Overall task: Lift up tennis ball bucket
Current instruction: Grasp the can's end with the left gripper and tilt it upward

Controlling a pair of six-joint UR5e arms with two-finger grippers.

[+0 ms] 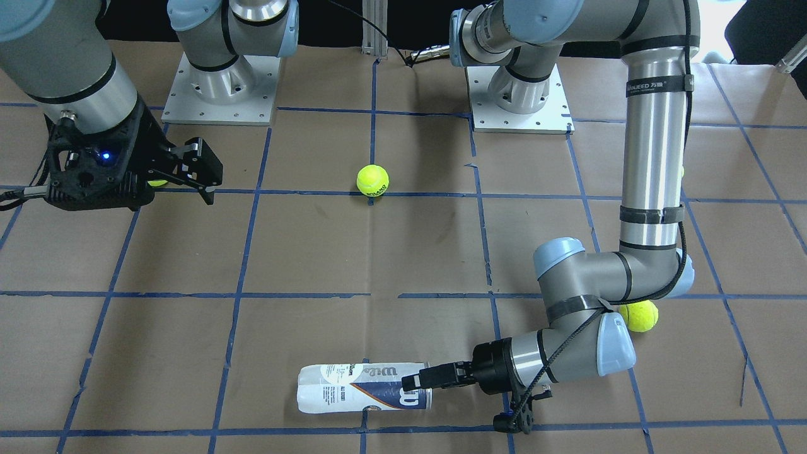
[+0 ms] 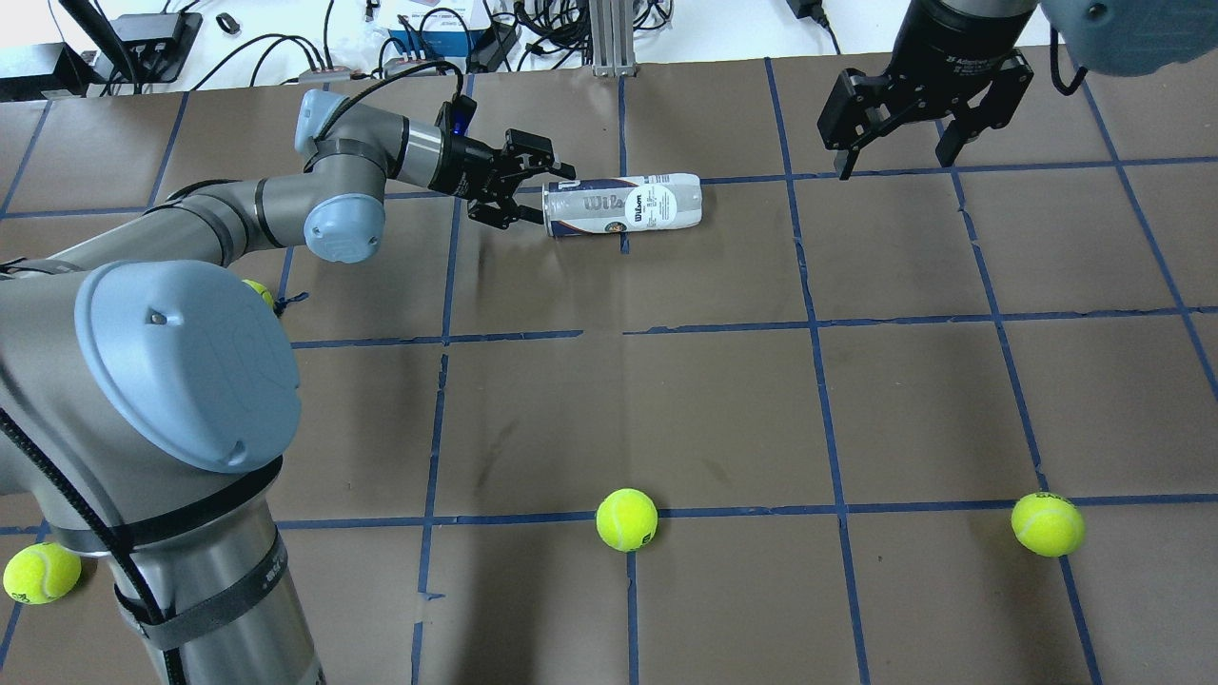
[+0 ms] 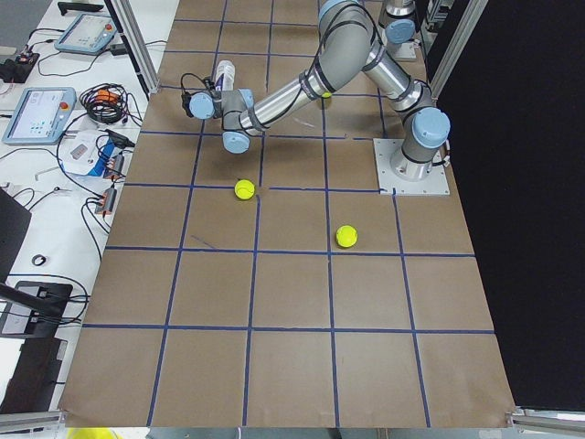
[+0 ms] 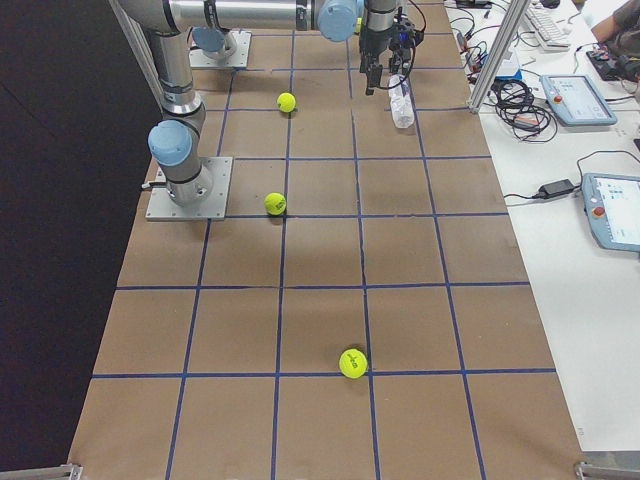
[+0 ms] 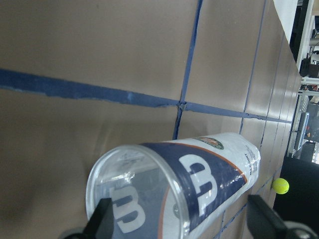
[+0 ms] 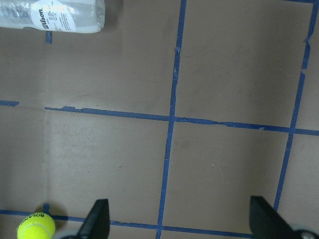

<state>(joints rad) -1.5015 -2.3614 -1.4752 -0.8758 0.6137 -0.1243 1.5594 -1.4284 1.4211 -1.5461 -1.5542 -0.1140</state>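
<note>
The bucket point(image 2: 623, 202) lies on its side on the papered table point(image 2: 723, 409), far out from the robot's bases, its clear mouth turned toward the left gripper point(image 2: 542, 194). That gripper comes in low and level with the bucket, jaws spread to either side of the mouth end. The wrist view shows one finger at the rim and the other standing apart, so nothing is pinched yet. The sideways approach looks chosen to suit a can that lies flat: closing across the round wall near the mouth would give the hold needed to raise it. The wall is slick and curved, and a grip this close to one end could let the far end sag or roll.

The right gripper point(image 2: 894, 164) hangs above the table well beyond the bucket's closed end, jaws spread and holding nothing. One ball point(image 2: 257, 290) peeks out behind the left arm's elbow. Three more balls point(image 2: 626, 519) sit well apart from the bucket on the robot's side, none in the way.
</note>
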